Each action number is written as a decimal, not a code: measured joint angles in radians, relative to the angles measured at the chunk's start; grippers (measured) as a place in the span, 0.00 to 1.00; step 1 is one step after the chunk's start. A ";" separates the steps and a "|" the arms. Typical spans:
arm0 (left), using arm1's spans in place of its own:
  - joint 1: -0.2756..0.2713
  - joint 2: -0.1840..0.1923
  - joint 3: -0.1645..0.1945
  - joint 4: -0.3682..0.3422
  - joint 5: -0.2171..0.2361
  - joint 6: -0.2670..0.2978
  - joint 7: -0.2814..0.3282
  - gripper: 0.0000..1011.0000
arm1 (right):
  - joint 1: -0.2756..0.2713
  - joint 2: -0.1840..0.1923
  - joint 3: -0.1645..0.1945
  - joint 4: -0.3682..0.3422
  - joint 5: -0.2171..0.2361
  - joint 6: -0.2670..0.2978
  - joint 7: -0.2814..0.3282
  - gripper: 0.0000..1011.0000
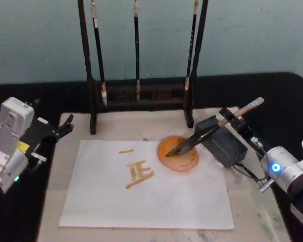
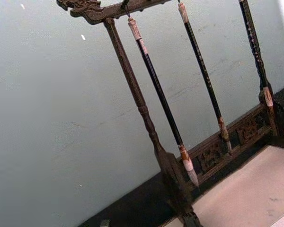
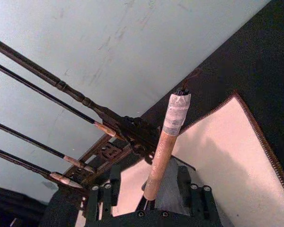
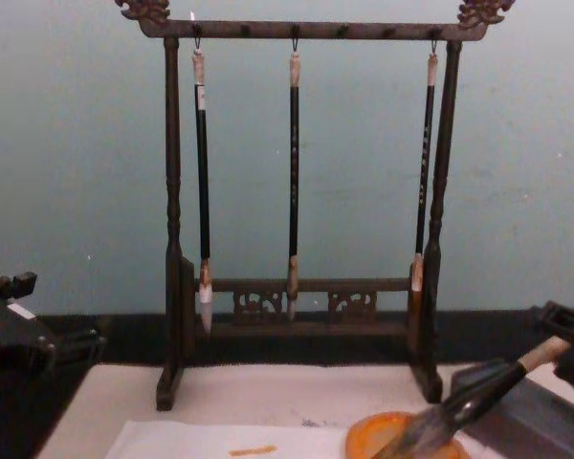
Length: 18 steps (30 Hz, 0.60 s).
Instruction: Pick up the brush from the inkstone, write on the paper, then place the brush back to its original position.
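While the right gripper [image 1: 226, 120] is closing on the brush [image 1: 198, 136], around the pale handle just above the dark lower section, the bristles reach down inside the rim of the orange dish [image 1: 189, 166]. From the dish the brush slants up, back and to the right, so that its pale end stands highest. In the right wrist view the handle [image 3: 163, 151] rises from between the two fingers [image 3: 199, 196], with a pale wrapped end and a black cord at the top.

A dark grey block [image 1: 227, 148] lies just right of the dish, below the gripper. The dish stands on the far part of the paper [image 1: 182, 199], which spreads from the dish toward the robot and to the left. Orange strokes [image 1: 137, 174] lie on the sheet, left of the dish and near it. Under the paper lies a beige mat [image 1: 53, 201].

Behind the dish stands a dark wooden rack [image 1: 141, 95] with three thin brushes [image 1: 137, 45] hanging from it. Well left of the dish, past the mat's edge and over the black table [image 1: 272, 85], the left gripper [image 1: 65, 126] is parked.
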<state>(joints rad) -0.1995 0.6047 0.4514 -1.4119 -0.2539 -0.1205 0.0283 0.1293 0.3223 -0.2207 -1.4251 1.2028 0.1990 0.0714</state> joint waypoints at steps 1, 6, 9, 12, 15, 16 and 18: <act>0.000 0.000 0.000 0.000 0.000 0.000 0.000 1.00 | 0.000 0.000 0.000 0.000 0.000 0.000 0.000 0.75; 0.000 0.000 0.000 0.000 0.000 0.000 0.000 1.00 | 0.000 -0.001 0.001 0.000 0.000 0.001 0.000 0.59; 0.000 0.000 0.000 0.000 0.000 0.000 0.000 1.00 | 0.000 -0.001 0.001 0.000 -0.001 0.001 0.000 0.49; 0.000 0.000 0.000 0.000 0.000 0.000 0.000 1.00 | 0.000 -0.001 0.001 0.000 -0.001 0.001 0.000 0.39; 0.000 0.000 0.000 0.000 0.000 0.000 0.000 1.00 | 0.000 -0.001 0.002 0.000 -0.001 0.001 0.000 0.29; 0.000 0.000 0.000 0.000 0.000 0.000 0.000 1.00 | 0.000 -0.001 0.002 0.000 -0.001 0.001 0.000 0.27; 0.000 0.000 0.000 0.000 0.000 0.000 0.000 1.00 | 0.000 -0.001 0.002 0.000 -0.001 0.002 0.000 0.24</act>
<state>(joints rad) -0.1995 0.6047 0.4514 -1.4119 -0.2539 -0.1205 0.0283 0.1293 0.3211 -0.2191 -1.4250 1.2022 0.2005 0.0715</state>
